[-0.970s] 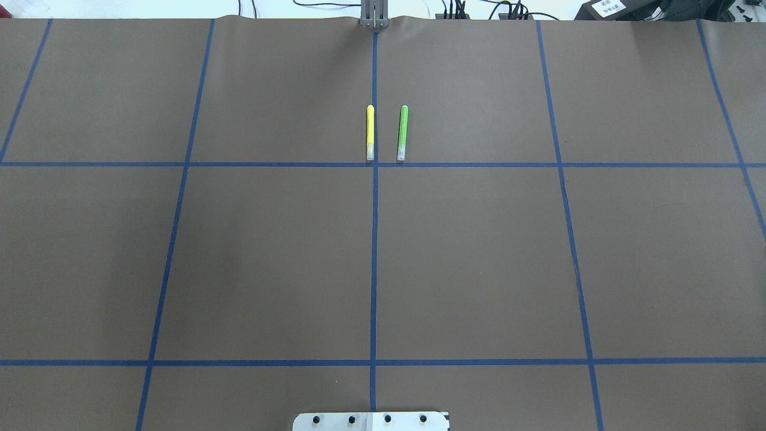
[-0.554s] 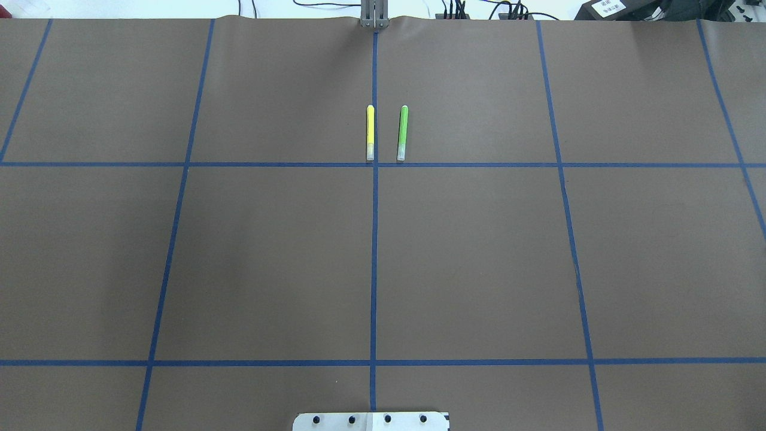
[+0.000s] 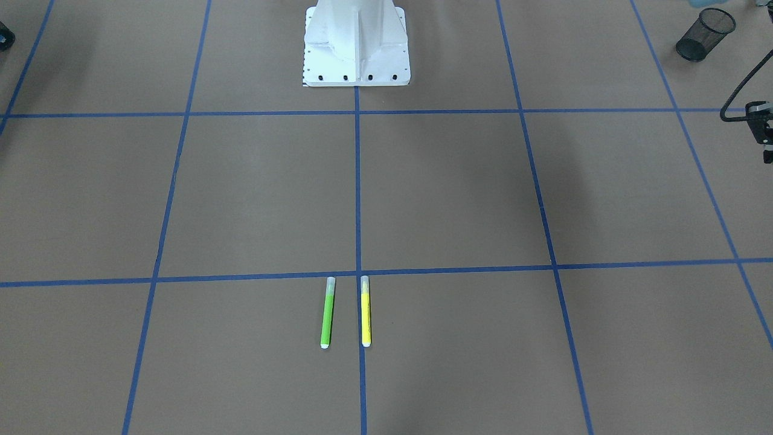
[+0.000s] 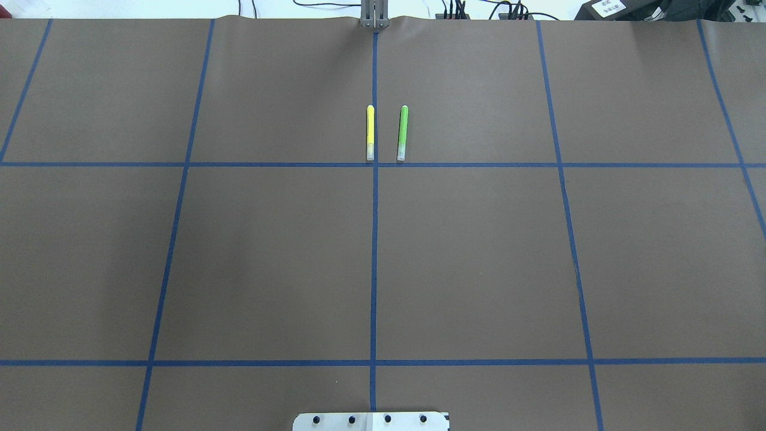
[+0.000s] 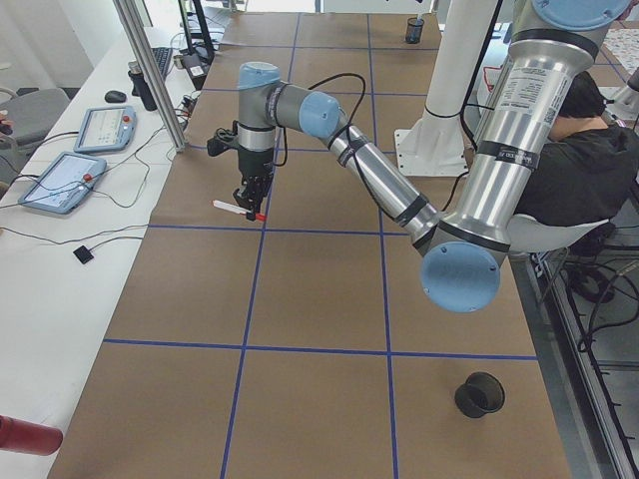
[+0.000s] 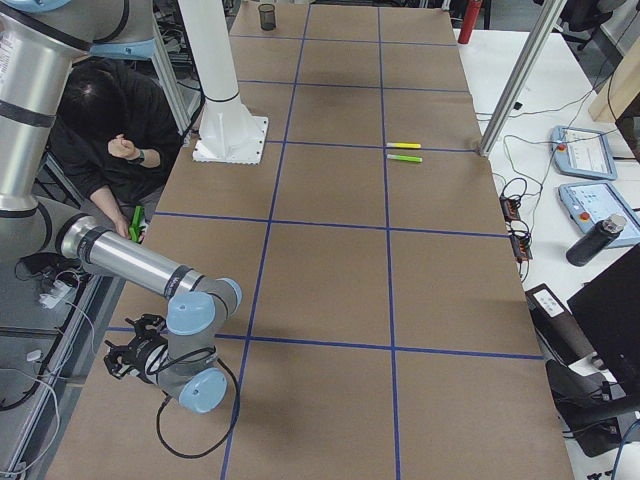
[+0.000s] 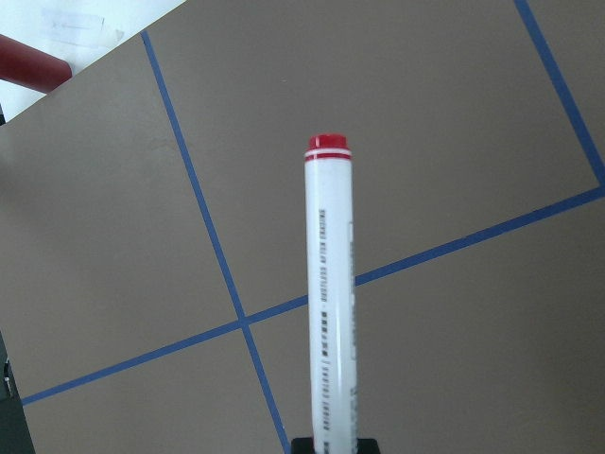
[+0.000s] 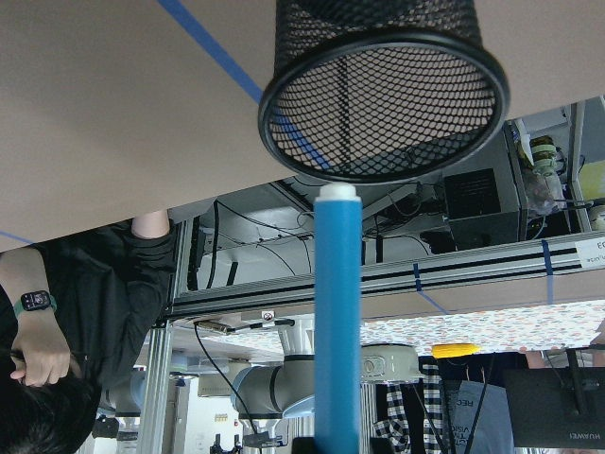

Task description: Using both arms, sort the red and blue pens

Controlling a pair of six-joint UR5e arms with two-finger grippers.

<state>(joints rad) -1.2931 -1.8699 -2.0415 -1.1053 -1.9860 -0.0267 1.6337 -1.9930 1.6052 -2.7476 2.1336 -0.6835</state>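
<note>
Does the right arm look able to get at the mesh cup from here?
Likely yes: the right gripper is letting go of the blue pen tip-first at the open rim of the mesh cup, nothing between.

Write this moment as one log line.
left arm holds red pen | right arm releases blue pen pointing at mesh cup | yellow pen, green pen on table

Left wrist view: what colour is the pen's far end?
Red end on the white pen; clearest in left wrist view.
</note>
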